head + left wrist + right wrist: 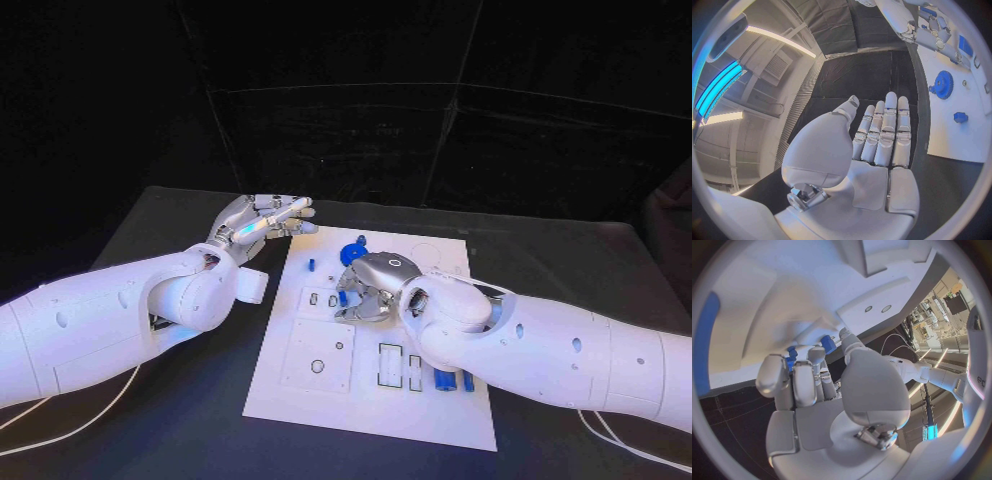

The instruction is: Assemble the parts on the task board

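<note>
The white task board (378, 345) lies in the middle of the black table. My right hand (372, 285) is bent down over the board's middle, fingers curled, and hovers above a small blue part (828, 343) on the board (767, 300), holding nothing. A blue gear (353, 255) stands just behind that hand, also seen as the gear (943, 84). A small blue part (310, 265) stands to its left. My left hand (267, 225) hovers at the board's far left corner, flat with straight fingers (886, 130), holding nothing.
Two blue parts (440, 380) lie beside the slots near the board's front right. Several empty outlined recesses (317, 365) mark the board's front left. Black table (173, 420) surrounds the board, and a cable (58, 410) trails at the front left.
</note>
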Controlling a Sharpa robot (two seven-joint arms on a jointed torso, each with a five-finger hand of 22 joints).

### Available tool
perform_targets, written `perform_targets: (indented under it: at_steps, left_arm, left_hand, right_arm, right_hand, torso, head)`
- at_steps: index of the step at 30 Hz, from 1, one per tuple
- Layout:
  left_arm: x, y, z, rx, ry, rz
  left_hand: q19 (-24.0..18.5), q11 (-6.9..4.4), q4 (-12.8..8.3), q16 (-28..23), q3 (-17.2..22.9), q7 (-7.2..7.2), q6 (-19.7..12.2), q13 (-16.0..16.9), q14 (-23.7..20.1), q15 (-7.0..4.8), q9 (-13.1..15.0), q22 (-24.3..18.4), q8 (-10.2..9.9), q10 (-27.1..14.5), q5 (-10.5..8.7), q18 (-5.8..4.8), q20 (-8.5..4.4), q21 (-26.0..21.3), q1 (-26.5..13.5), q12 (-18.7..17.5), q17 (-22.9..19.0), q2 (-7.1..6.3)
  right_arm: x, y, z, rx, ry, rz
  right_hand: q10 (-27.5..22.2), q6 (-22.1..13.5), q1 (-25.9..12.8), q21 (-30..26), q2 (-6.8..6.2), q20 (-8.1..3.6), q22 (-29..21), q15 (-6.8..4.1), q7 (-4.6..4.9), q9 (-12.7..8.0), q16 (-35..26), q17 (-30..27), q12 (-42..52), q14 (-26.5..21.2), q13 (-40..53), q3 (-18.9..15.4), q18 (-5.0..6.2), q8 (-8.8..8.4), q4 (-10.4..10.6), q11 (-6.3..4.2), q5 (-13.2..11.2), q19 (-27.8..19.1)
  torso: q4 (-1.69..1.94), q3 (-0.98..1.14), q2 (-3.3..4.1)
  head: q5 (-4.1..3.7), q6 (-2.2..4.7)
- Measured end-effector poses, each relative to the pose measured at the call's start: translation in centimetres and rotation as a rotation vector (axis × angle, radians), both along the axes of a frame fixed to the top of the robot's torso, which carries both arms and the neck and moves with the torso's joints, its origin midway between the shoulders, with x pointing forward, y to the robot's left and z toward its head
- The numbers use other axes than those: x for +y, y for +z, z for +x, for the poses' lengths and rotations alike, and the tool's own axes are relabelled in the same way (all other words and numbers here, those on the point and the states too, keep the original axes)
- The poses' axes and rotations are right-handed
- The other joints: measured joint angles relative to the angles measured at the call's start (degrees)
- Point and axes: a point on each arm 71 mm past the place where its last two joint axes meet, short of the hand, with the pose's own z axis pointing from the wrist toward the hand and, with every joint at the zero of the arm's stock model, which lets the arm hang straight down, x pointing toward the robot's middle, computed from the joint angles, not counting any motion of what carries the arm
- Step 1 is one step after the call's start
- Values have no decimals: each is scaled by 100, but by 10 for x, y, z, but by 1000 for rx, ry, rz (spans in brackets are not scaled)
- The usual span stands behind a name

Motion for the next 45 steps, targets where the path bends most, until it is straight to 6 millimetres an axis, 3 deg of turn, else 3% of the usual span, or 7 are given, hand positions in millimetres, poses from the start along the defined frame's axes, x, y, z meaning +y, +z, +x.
perform_targets:
  at_steps: [13, 19, 23, 27, 34, 40, 45]
  left_arm:
    - [1, -3, 1, 8, 0, 5]
    - [2, -7, 0, 26, -7, 20]
    - [1, -10, -3, 51, -42, 81]
    - [-6, -12, -5, 105, -128, 221]
    - [-26, -9, -2, 170, -321, 586]
    - [-35, -9, 10, 184, -382, 839]
    - [-52, -12, 18, 179, -451, 987]
  left_hand:
    - [59, 0, -48, 0, 48, 0, 0, 0, 88, 23, 0, 2, -1, 0, 0, 0, -3, 0, -12, 0, 46, 12]
    - [719, -101, -111, 419, 78, -95, 94, 32, 881, -199, 0, 121, -24, 250, 0, -1, -242, 258, -85, -7, 375, 50]
    - [1459, -313, -39, 1172, 6, -266, 267, 167, 1678, -468, 20, 311, -18, 731, 0, 0, -502, 680, -309, 174, 904, -42]
    - [2154, -614, 146, 4136, -258, -482, 543, 553, 1782, -702, 92, 621, 94, 1458, -28, -1, -826, 1267, -597, 658, 3396, -176]
    - [2356, -680, 450, 6634, -534, -558, 531, 1367, 1783, -808, 176, 1096, 226, 1492, -28, 0, -932, 1977, -732, 1430, 5788, 59]
    - [2897, -817, 674, 7924, -944, -668, 521, 2795, 1781, -883, 418, 4449, 698, 1060, -28, -272, -1067, 4951, -794, 3025, 6156, 185]
    - [2898, -841, 909, 7988, -1237, -713, 416, 4220, 1790, -921, 775, 5283, 1197, 907, -28, -353, -1069, 5648, -994, 4539, 6156, 403]
  right_arm:
    - [-23, 16, -19, -99, 33, 210]
    - [-49, 39, -24, -110, 81, 315]
    - [-76, 61, -17, -82, 64, 395]
    - [-114, 83, 3, -46, -22, 465]
    - [-171, 95, 20, 18, -173, 551]
    - [-190, 96, 29, 59, -240, 600]
    - [-198, 94, 35, 77, -268, 611]
  right_hand:
    - [-20, -164, 529, -18, 52, 20, -55, 33, 65, -9, -35, -16, 176, 7, -1, -640, 0, 38, 598, 20, 296, -21]
    - [-21, -149, 713, -29, 209, 42, -87, 33, 50, 6, -43, -16, 176, 7, -26, -651, 0, 90, 589, 19, 342, -42]
    - [-105, -96, 793, -90, 288, 59, -181, 33, -3, 11, -145, -101, 118, 7, -129, -645, 1, 137, 555, -3, 399, -68]
    - [-146, -72, 831, -162, 327, 40, -329, 33, 11, 11, -240, -219, 66, 7, -190, -661, 0, 155, 540, -1, 400, -144]
    - [-235, -72, 830, -273, 402, 20, -554, 33, 11, 10, -402, -403, -45, 7, -322, -685, 0, 155, 516, -11, 556, -248]
    - [-235, -72, 853, -307, 425, 20, -626, 33, 11, 10, -454, -460, -71, 7, -341, -685, 0, 155, 516, -11, 580, -288]
    - [-237, -72, 850, -345, 427, 39, -683, 33, 11, 10, -511, -515, -114, 7, -384, -701, 0, 155, 500, -10, 580, -313]
  torso:
    - [-1, 15, -5]
    - [-8, 13, -16]
    - [-16, 22, -36]
    - [-31, 51, -87]
    - [-36, 107, -193]
    - [-36, 149, -280]
    - [-33, 178, -344]
  head:
    - [11, 31]
    - [27, 65]
    - [29, 90]
    - [37, 79]
    - [-7, 44]
    - [-34, -16]
    - [-36, -71]
